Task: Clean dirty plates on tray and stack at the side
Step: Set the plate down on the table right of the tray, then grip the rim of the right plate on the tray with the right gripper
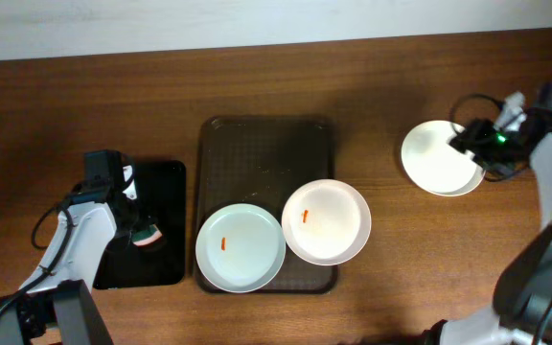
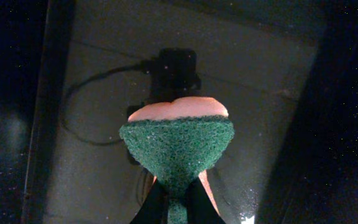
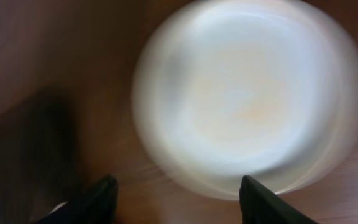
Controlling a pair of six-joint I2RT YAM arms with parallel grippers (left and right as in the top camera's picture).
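Two white plates lie on the dark brown tray [image 1: 257, 144]: one at front left [image 1: 240, 247] and one at front right [image 1: 326, 221], each with a small orange-red speck. A third white plate [image 1: 436, 158] lies on the wooden table at the right, with no speck visible; it fills the right wrist view [image 3: 247, 93], blurred. My right gripper [image 1: 470, 137] [image 3: 176, 199] is open and empty over that plate's right edge. My left gripper [image 1: 140, 230] [image 2: 176, 205] is shut on a green and orange sponge [image 2: 176, 143] above the small glossy black tray [image 1: 166, 192].
The black tray lies left of the brown tray, near the table's front left. The back half of the brown tray holds only a few faint smears. Bare wood table lies between the brown tray and the right-hand plate. A pale wall strip runs along the back.
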